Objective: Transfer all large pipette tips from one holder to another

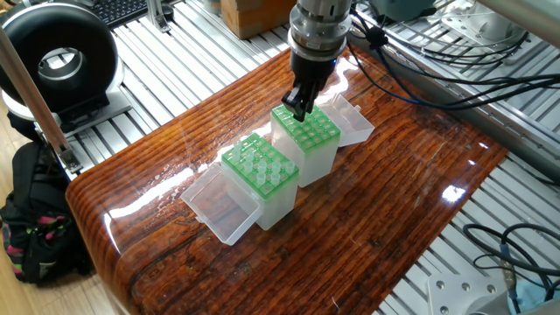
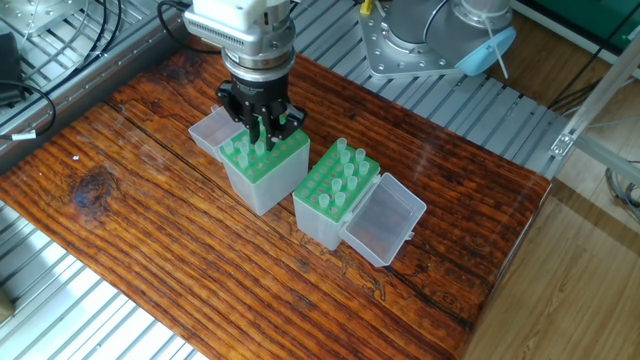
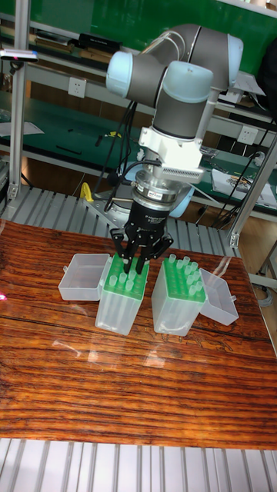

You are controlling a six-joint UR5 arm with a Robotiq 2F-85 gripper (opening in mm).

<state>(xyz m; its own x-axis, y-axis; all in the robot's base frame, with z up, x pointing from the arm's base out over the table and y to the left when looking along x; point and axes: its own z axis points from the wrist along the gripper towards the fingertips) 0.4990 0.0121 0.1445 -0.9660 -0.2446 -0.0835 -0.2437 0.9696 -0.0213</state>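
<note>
On the glossy, grained wooden table, left to right in the tall fixed view: a clear plastic hinged lid, then a translucent box with a green grid rack. The gripper points straight down at the middle of this rack, its dark fingers drawn narrow; whether they pinch a tip I cannot tell. At 3 o'clock stands the second rack, where the large pipette tips sit upright, long axis vertical, round open tops up, whitish cones tapering down into the holes.
</note>
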